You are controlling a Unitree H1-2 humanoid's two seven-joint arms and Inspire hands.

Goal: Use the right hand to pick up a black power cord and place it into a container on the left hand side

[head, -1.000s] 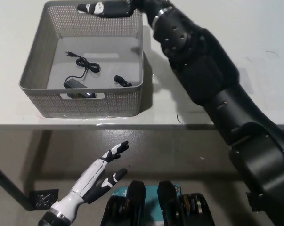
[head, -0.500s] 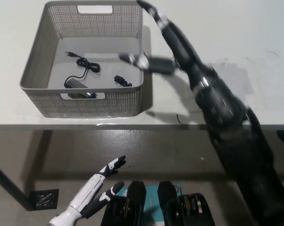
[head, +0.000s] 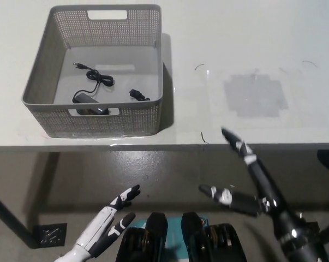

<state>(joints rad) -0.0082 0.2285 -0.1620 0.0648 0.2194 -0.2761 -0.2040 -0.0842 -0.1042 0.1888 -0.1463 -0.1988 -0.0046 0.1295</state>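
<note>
R hand point(head: 246, 183) open, well apart from cord point(head: 92, 87) in basket point(head: 36, 82).

grey perforated basket point(head: 49, 82), black power cord point(head: 90, 90), white table point(head: 246, 49)

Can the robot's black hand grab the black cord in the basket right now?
Probably not from where it is. The black right hand hangs open in front of the table edge, far from the grey basket. The black power cord lies on the basket's floor. The basket is open on top, though. The white left hand is in front of the table too.
</note>
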